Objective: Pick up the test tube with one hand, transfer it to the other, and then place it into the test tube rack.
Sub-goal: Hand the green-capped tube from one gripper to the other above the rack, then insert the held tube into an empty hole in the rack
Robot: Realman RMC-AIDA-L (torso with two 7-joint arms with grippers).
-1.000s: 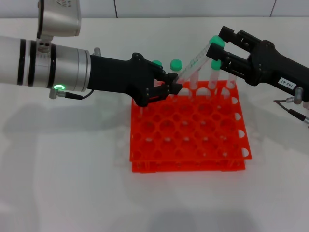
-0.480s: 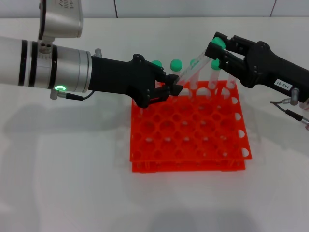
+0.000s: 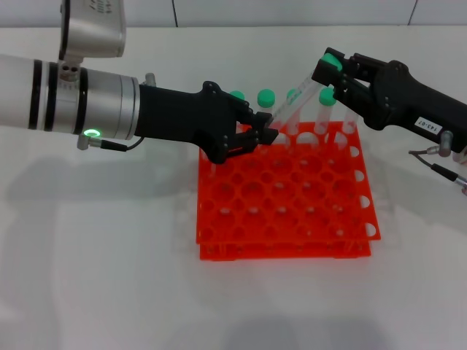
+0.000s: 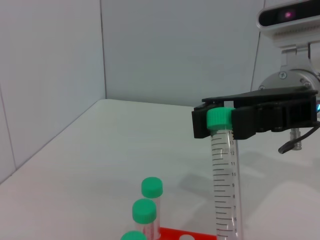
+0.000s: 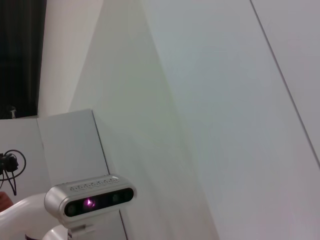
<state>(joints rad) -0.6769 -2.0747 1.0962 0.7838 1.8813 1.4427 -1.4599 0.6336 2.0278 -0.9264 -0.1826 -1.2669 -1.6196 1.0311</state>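
Head view. The test tube (image 3: 293,106) is held slanted above the far edge of the test tube rack (image 3: 284,191), its lower end clenched in the left pincer (image 3: 263,135) and its green cap up at 1 o'clock from that grip, between the fingers of the right pincer (image 3: 330,75). The step in hand is judged to be the transfer. It would be done well if the right pincer were closed firmly around the tube just under the cap before the left grip is let go, and if the tube were kept on its present slant, so that the capped tubes (image 3: 265,98) standing in the far row are not knocked. The left pincer is closed on the tube's lower end. The right pincer is set around the cap end, but whether it is already pressing cannot be told from here. The rack rests on the white bench (image 3: 109,277), its near rows unfilled.

Left wrist view. The test tube (image 4: 223,170) is seen upright, graduations facing the camera. Its green cap sits within the black jaws of the right pincer (image 4: 220,120), which lie close on both sides of the cap with hardly any gap; full clamping cannot be confirmed. More capped tubes (image 4: 151,188) are seen at 8 o'clock from the held tube.

Right wrist view. Neither tube nor pincer is shown.
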